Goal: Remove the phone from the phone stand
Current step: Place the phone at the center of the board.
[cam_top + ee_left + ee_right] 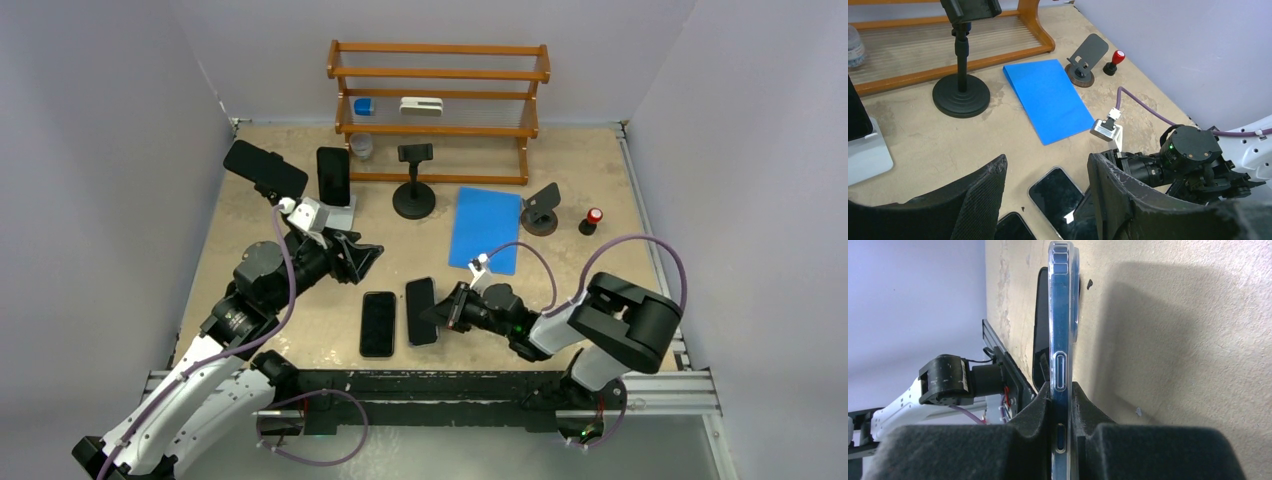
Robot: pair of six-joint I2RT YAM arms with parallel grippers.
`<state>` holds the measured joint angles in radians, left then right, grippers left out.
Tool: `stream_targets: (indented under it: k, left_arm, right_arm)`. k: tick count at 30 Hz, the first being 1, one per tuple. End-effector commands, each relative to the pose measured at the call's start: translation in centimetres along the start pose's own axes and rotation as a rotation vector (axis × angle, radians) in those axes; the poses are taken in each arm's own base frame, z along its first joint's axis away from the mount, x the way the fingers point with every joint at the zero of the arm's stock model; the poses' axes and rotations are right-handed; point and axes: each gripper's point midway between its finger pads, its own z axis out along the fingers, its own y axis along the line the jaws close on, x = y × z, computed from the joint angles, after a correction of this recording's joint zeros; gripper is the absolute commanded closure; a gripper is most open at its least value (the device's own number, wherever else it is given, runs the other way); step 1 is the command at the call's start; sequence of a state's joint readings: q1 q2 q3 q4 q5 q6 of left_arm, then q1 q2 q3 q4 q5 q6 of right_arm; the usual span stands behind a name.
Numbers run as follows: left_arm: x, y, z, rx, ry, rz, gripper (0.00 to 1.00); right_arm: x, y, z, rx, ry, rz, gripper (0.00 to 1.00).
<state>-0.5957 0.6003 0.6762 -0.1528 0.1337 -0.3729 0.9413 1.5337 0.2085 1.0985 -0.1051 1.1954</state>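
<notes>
My right gripper (pixel 447 311) is shut on the right edge of a black phone in a clear case (pixel 421 310), held flat and low at the table near the front. In the right wrist view the phone (pixel 1060 315) stands edge-on between my fingertips (pixel 1038 407), and I cannot tell if it touches the table. My left gripper (pixel 362 257) is open and empty, hovering high up, behind and to the left of this phone (pixel 1058 195). A second black phone (pixel 378 323) lies flat to its left. Another phone (pixel 333 176) leans in a white stand (pixel 341 217) at the back left.
An empty black clamp stand on a round base (pixel 414 190) stands mid-back. An empty small dark stand (pixel 541 211), a blue mat (pixel 487 228) and a red-capped object (pixel 593 219) lie to the right. A wooden rack (pixel 438 90) lines the back. A black slab (pixel 264 168) sits far left.
</notes>
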Motion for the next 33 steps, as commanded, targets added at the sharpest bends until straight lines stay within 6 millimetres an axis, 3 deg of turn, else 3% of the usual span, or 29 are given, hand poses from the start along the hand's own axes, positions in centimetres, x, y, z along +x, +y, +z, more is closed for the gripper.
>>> stream_targets:
  k: [1,13,25,33]
  left_arm:
    - [-1.1,0.1,-0.1,-0.002,-0.038,0.029,0.42]
    - [-1.3,-0.2,-0.3,0.01,-0.045,0.035,0.42]
    - [-1.2,-0.5,-0.2,0.028,-0.043,0.038,0.42]
    - [-1.1,-0.5,-0.1,0.029,-0.037,0.038,0.42]
  right_arm:
    - [-1.7,4.8,0.7,-0.179,-0.045,0.033,1.0]
    - [-0.7,3.0,1.5,-0.151,-0.013,0.083,1.0]
    - [-0.2,1.3,1.4,-0.088,-0.004,0.091,0.66]
    - [-0.2,0.0,0.0,-0.037,-0.025,0.102,0.54]
